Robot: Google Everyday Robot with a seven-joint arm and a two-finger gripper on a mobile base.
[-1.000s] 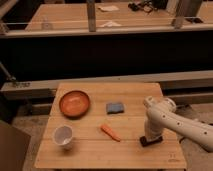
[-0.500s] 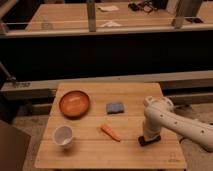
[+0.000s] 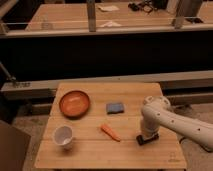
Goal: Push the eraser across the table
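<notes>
A long wooden counter (image 3: 75,15) runs behind the slatted wooden tabletop (image 3: 100,156). The orange bowl (image 3: 75,103) shows only its bare inside, and the white cup (image 3: 63,136) stands upright in front of it. The tool (image 3: 147,139) sits low at the right, and I cannot tell whether it is clenched. The blue eraser (image 3: 115,107) lies mid-tabletop, apart from the tool.

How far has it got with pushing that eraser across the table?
Little looks done yet: the blue eraser lies mid-table, beside the orange bowl, with nothing touching it. In hand: the end effector is down at the tabletop near the front edge, on the arm's side, apart from the eraser. Left: reach the eraser and slide it across the table.
</notes>
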